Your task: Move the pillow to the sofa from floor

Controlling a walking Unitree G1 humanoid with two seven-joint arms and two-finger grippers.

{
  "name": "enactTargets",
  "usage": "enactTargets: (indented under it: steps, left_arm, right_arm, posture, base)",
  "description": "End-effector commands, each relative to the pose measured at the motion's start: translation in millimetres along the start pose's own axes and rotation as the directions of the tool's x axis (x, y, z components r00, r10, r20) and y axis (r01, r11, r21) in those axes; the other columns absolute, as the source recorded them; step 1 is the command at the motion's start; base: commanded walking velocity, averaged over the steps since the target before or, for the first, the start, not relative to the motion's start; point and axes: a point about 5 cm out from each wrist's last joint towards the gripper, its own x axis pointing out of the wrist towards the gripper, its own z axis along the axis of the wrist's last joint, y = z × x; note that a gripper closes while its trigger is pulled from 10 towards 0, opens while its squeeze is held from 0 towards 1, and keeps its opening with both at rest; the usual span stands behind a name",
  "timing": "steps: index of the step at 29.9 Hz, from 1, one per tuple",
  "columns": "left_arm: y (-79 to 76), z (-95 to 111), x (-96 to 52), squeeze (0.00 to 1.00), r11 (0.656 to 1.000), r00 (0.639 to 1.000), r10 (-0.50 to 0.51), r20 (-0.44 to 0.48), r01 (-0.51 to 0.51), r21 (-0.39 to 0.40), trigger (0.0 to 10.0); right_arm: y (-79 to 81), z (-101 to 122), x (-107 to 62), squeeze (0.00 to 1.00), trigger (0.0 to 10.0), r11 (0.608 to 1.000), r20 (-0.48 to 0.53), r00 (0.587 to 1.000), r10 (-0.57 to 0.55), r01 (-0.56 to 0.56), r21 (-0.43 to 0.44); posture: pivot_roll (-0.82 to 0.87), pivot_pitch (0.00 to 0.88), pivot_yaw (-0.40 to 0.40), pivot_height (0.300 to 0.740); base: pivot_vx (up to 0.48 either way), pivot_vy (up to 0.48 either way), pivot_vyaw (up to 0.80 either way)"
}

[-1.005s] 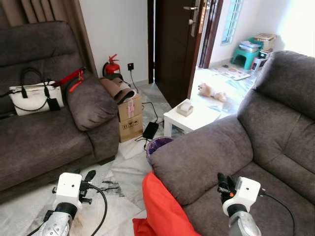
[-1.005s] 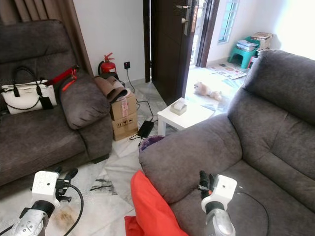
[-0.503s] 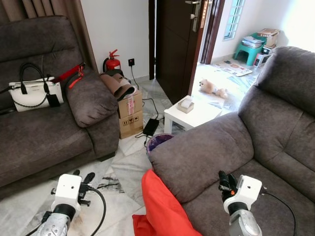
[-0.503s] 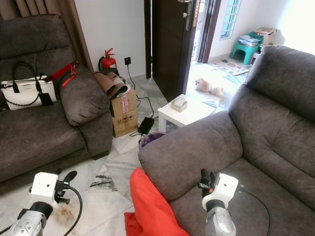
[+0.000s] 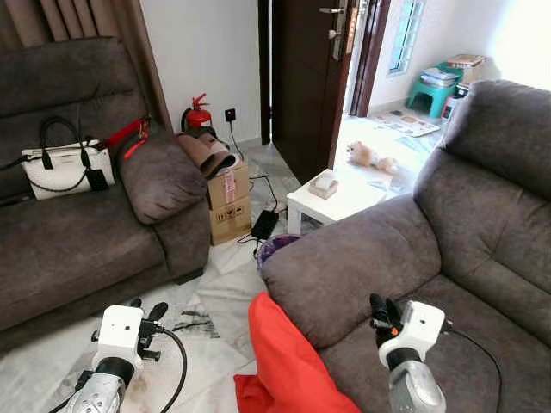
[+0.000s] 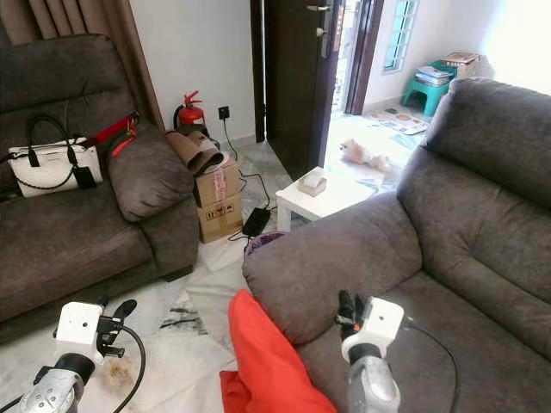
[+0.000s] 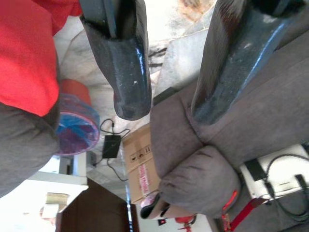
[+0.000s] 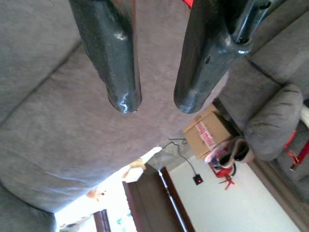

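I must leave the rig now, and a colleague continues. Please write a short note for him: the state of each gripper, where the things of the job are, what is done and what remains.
Left gripper: open, empty, high over the marble floor beside the dark grey fabric sofa.
Right gripper: open, empty, over the seat of the second grey sofa, near its armrest.
The bright red soft pillow leans against that armrest, its lower end on the floor, between the two arms.
Done: nothing is lifted yet; neither gripper touches the pillow.
Left: grasp the pillow, raise it and lay it on the sofa seat.
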Motion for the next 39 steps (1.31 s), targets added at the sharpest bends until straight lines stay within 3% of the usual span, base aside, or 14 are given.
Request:
enactTargets:
  steps: [1,4,13,23,31,39]
  left_arm:
    - [1.2,0,3.5,0.0,1.0,1.0,0.017,-0.01,-0.017,-0.015,10.0]
    - [-2.6,5,9.2,0.0,1.0,1.0,0.009,0.006,-0.009,-0.021,10.0]
    - [-3.9,10,16.1,0.0,0.998,0.999,0.036,0.028,-0.035,-0.054,10.0]
    - [-8.4,-1,-0.7,0.0,0.995,0.998,0.056,-0.003,-0.056,-0.085,10.0]
    - [-9.1,-1,-4.4,0.0,0.994,0.998,0.069,0.002,-0.068,-0.088,10.0]
    - [-2.9,1,-19.6,0.0,0.99,0.994,0.113,0.009,-0.112,-0.085,10.0]
  right_arm:
    - [4.7,3,4.6,0.0,10.0,1.0,-0.011,1.0,0.02,-0.02,0.001]
    - [3.5,12,8.6,0.0,10.0,1.0,0.02,1.0,0.024,-0.024,-0.007]
    - [-2.6,27,10.9,0.0,10.0,0.996,0.068,0.996,0.051,-0.046,-0.072]
    - [-1.6,31,8.8,0.0,10.0,0.993,0.091,0.992,0.085,-0.077,-0.089]
    - [6.4,27,10.9,0.0,10.0,0.988,0.049,0.991,0.121,-0.116,-0.1]
    - [14.8,18,8.0,0.0,10.0,0.984,0.023,0.986,0.165,-0.162,-0.073]
  posture:
    - [0.12,0.0,0.045,0.682]
    - [0.11,0.0,0.03,0.663]
    - [0.07,0.024,0.001,0.663]
    - [0.08,0.097,-0.009,0.663]
    - [0.11,0.098,-0.021,0.663]
    - [0.16,0.112,-0.046,0.643]
  base:
    - [0.0,0.0,0.0]
    - [0.0,0.0,0.0]
    - [0.0,0.0,0.0]
    - [0.0,0.0,0.0]
    - [0.0,0.0,0.0]
    - [0.0,0.0,0.0]
